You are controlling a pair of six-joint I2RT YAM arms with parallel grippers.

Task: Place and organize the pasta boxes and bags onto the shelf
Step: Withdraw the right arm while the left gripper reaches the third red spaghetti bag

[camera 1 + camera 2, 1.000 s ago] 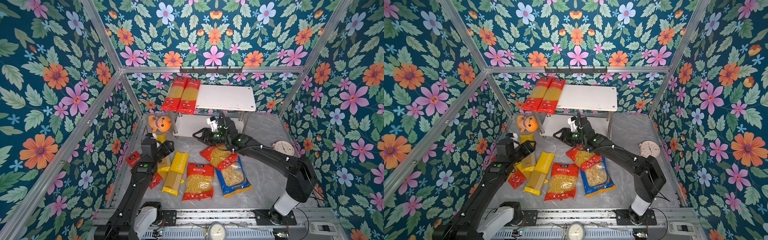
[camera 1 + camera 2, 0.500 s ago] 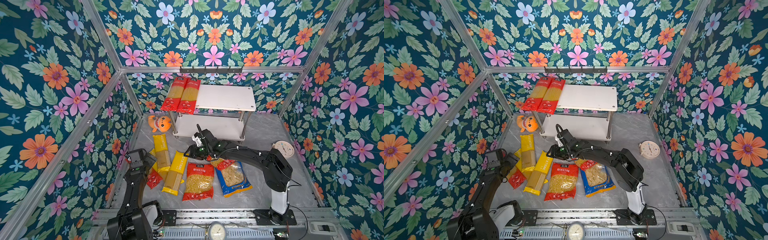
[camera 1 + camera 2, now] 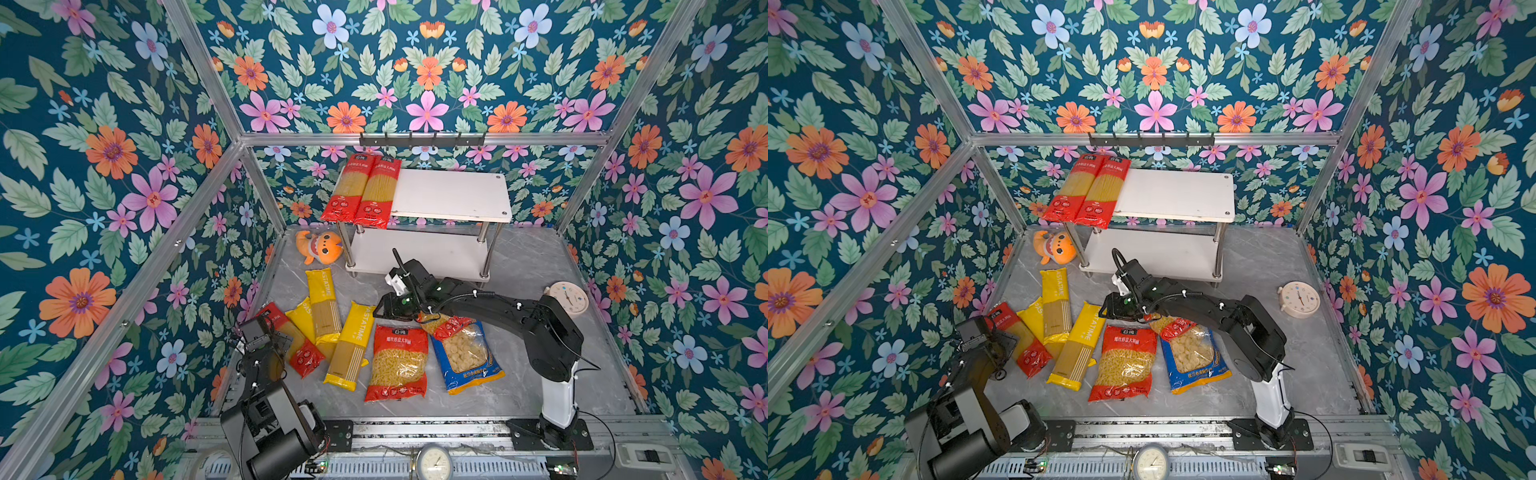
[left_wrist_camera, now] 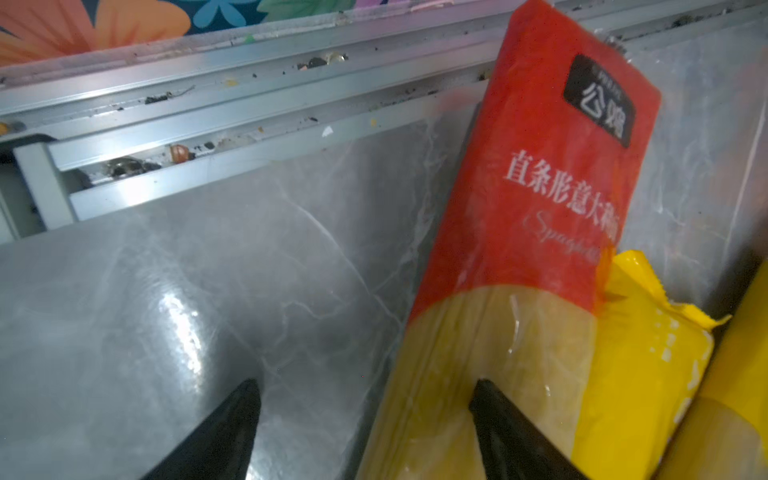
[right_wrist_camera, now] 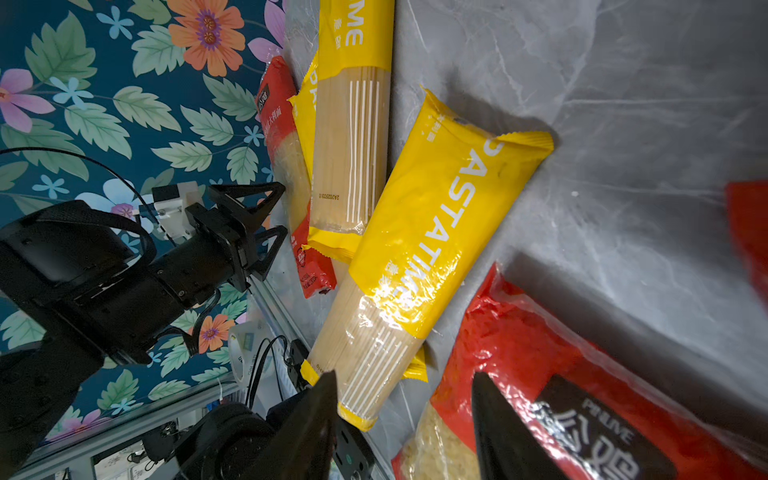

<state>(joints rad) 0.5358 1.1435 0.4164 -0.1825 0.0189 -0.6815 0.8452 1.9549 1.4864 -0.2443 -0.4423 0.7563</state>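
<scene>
Your left gripper (image 4: 365,386) stands wide at the left edge of the tabletop (image 4: 208,291), one finger (image 4: 503,428) over the red spaghetti (image 4: 540,187), gripping nothing. Your right gripper (image 5: 405,376) is parted and empty too. It hovers mid-table by the yellow pack (image 5: 436,232) and red bag (image 5: 540,374). Two red packs (image 3: 361,191) lie on the left end of the shelf (image 3: 453,195) top board, while the blue bag (image 3: 465,357) lies on the tabletop.
</scene>
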